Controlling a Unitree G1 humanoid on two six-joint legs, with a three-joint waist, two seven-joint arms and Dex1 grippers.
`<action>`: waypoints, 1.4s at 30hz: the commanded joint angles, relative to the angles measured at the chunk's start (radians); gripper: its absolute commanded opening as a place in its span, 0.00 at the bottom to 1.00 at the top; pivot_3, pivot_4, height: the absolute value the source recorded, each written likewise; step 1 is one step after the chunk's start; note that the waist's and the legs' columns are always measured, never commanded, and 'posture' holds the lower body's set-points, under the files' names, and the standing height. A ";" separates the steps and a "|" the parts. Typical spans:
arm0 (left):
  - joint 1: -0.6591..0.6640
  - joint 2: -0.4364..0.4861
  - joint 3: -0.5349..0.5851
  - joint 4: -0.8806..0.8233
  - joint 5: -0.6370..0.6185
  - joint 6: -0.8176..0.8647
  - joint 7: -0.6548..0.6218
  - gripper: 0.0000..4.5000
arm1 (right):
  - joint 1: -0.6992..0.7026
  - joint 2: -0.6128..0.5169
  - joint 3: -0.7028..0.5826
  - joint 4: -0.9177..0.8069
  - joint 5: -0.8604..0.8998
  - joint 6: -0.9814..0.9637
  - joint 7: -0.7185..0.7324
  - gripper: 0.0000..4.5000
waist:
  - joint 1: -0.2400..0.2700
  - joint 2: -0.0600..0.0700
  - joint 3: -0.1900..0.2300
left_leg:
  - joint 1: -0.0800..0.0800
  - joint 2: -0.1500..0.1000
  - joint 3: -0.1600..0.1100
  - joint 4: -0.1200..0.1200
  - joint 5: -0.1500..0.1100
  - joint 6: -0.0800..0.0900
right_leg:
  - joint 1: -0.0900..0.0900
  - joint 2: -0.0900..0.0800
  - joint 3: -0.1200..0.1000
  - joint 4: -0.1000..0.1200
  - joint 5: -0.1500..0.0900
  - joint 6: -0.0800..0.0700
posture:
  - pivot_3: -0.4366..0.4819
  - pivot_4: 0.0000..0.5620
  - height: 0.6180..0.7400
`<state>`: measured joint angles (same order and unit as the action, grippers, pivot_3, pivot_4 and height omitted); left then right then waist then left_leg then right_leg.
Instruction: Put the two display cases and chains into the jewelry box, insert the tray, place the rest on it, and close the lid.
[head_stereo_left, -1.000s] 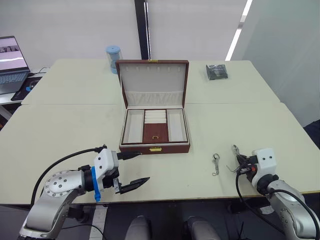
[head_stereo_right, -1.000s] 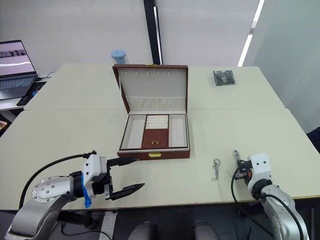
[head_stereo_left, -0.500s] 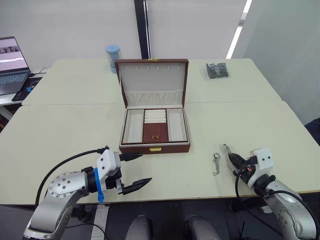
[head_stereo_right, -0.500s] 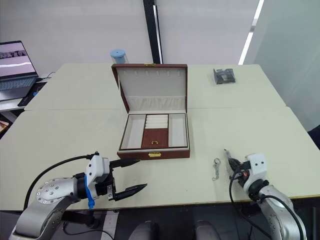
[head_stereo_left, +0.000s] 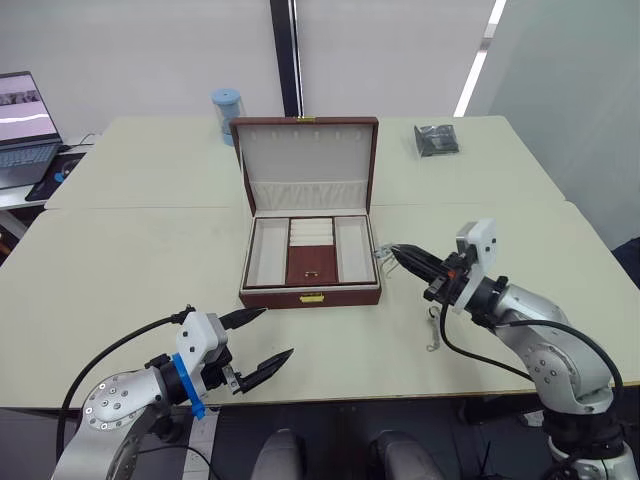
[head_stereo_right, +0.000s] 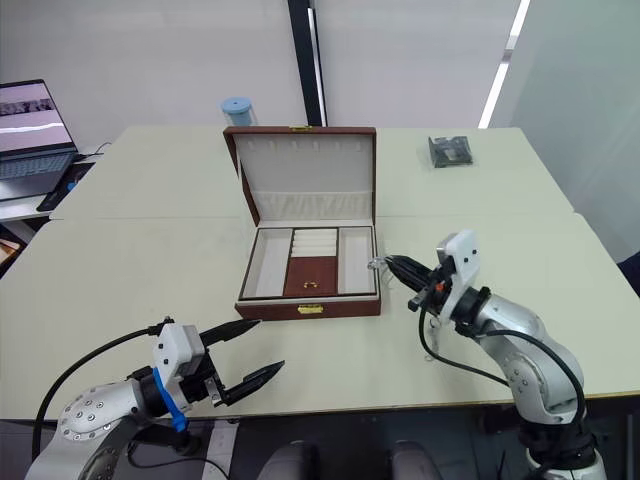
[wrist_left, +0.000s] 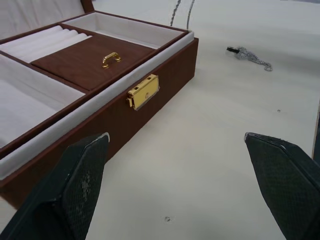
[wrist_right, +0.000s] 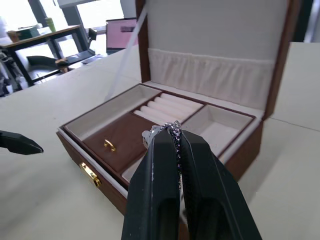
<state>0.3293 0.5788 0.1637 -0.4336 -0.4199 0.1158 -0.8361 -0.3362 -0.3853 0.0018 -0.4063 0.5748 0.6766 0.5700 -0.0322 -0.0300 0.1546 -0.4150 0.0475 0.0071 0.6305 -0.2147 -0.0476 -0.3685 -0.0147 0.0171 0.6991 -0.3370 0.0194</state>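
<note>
At the box's (head_stereo_left: 310, 270) right edge, a chain (wrist_right: 172, 131) was pinched in the closed right gripper (head_stereo_left: 392, 254); judged light, limp and slippery, best taken mid-length. It hung down. A second chain (head_stereo_left: 433, 329) lay on the table, long axis near-far. Left gripper (head_stereo_left: 255, 338) was held open.
</note>
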 joint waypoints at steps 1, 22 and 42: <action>0.053 -0.037 0.056 -0.080 0.007 -0.021 0.079 1.00 | -0.109 0.025 0.042 0.050 0.016 0.016 0.026 0.00 | 0.001 0.000 0.000 | 0.000 0.000 0.000 0.000 0.000 0.000 | 0.000 0.000 0.000 0.000 0.000 0.000 | 0.48 0.27 1.00; 0.345 -0.261 0.090 -0.230 0.083 -0.135 0.301 1.00 | -0.510 0.358 0.229 0.556 -0.165 -0.126 0.078 0.00 | 0.000 0.001 0.000 | -0.001 0.000 0.000 -0.001 0.000 0.000 | -0.001 -0.001 -0.001 0.000 0.000 0.000 | 0.48 0.27 1.00; 0.320 -0.258 0.071 -0.260 0.088 -0.102 0.342 1.00 | -0.585 0.522 0.197 0.869 -0.304 -0.276 0.045 0.00 | 0.000 0.001 0.001 | -0.001 0.001 0.000 -0.001 0.000 0.000 | -0.002 -0.001 -0.001 0.000 0.000 -0.001 | 0.48 0.27 1.00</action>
<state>0.6505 0.3117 0.2405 -0.6484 -0.3278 0.0161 -0.5006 -0.9035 0.1261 0.2173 0.4801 0.2735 0.4240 0.6187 -0.0324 -0.0289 0.1552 -0.4158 0.0481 0.0076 0.6296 -0.2148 -0.0476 -0.3704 -0.0156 0.0166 0.6991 -0.3367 0.0189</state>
